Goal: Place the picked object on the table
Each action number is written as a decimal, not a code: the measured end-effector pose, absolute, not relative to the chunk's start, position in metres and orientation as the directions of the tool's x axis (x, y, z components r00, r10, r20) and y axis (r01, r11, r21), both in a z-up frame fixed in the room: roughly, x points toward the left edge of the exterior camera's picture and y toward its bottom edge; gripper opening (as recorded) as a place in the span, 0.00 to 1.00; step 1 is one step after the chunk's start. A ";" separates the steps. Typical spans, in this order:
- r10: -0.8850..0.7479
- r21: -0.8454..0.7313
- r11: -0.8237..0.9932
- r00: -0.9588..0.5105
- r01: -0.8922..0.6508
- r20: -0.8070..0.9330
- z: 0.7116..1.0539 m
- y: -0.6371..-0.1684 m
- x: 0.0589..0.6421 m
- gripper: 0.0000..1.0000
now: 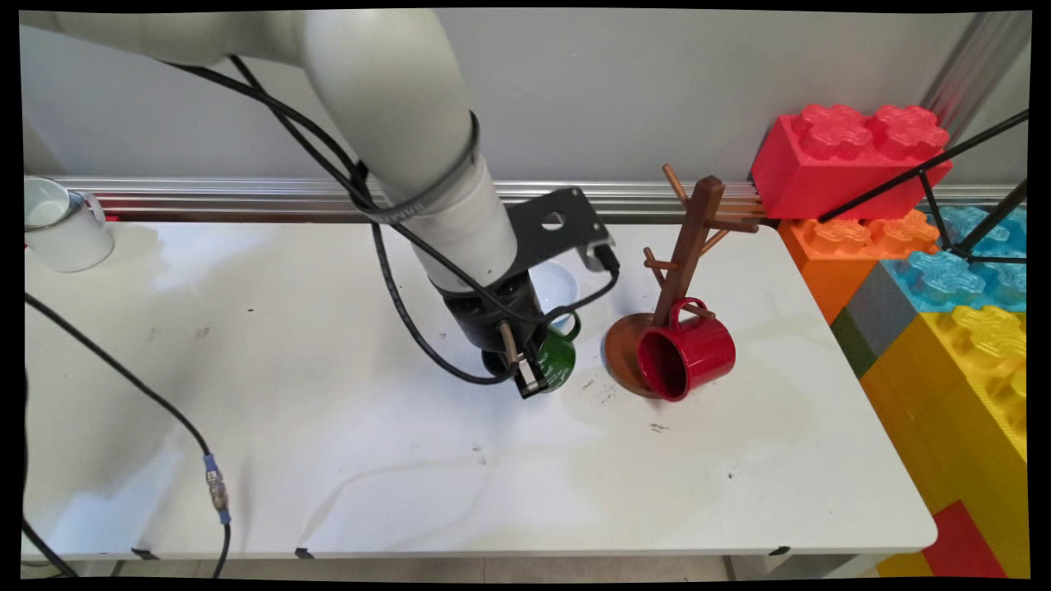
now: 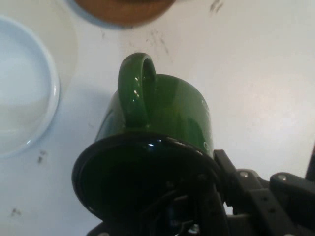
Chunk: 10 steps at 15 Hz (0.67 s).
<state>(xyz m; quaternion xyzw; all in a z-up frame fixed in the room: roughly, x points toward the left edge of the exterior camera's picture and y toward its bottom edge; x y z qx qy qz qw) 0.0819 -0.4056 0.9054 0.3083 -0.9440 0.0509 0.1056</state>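
The black two-finger gripper (image 1: 530,369) is clamped on the glossy green ceramic mug's (image 1: 557,357) rim; a red enamel mug (image 1: 688,353) hangs at three o'clock.

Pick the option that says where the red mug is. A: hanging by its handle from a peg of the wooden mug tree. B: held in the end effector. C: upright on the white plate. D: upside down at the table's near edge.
A: the red mug hangs by its handle from a low peg of the wooden mug tree, tilted with its mouth facing down towards the near left, above the tree's round base.
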 end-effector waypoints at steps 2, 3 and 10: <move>-0.570 -0.049 0.808 -0.800 -0.587 0.188 0.896 -0.410 0.078 0.00; -0.570 -0.056 0.809 -0.803 -0.586 0.171 0.892 -0.411 0.077 0.00; -0.581 -0.083 0.807 -0.811 -0.585 0.068 0.861 -0.425 0.064 0.00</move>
